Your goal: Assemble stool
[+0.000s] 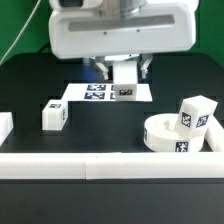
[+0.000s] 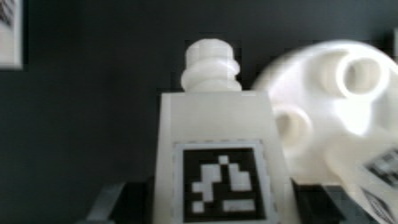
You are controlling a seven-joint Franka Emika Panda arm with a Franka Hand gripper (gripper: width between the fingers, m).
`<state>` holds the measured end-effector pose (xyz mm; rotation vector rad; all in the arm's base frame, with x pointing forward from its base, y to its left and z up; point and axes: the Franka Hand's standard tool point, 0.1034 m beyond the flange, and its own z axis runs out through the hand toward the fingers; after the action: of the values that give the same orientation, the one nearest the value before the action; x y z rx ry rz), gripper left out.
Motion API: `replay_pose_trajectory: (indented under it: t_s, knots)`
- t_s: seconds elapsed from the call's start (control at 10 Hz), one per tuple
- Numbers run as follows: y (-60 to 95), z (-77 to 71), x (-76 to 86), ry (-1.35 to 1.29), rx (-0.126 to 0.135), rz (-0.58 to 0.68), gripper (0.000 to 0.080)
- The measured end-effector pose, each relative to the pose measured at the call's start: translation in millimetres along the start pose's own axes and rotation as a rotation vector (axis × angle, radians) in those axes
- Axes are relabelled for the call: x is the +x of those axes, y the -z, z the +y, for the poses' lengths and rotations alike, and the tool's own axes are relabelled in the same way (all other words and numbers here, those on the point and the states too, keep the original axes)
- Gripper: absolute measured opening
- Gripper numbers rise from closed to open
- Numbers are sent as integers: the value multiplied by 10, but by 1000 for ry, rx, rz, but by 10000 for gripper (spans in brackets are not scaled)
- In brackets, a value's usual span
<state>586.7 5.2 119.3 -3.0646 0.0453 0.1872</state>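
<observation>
Apparently one leg (image 1: 195,113) already sits on the round seat (image 1: 168,135), somewhat tilted. The gripper (image 1: 124,74) grasps a second leg (image 2: 214,130), raised and well apart from the seat. A third leg (image 1: 54,116) lies farther from the seat, so two are left to mount.

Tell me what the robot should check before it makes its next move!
1. The gripper clamps the held leg between its fingers: ok.
2. The peg of the held leg sticks out free: ok.
3. Top of the seat free: ok, only the mounted leg rests on it.
4. The third leg stands apart, at the exterior view's left: ok.
5. The peg lined up with a seat hole: not yet, the seat is off to the right in the wrist view.
</observation>
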Motion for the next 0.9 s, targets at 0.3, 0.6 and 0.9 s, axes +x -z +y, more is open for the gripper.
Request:
replay_pose_trajectory:
  t_s: [0.3, 0.6, 0.9]
  knots:
    - [2, 73, 115, -2, -34, 217, 337]
    - [107, -53, 182, 36, -68, 474, 337]
    - [38, -51, 135, 21, -69, 480, 337]
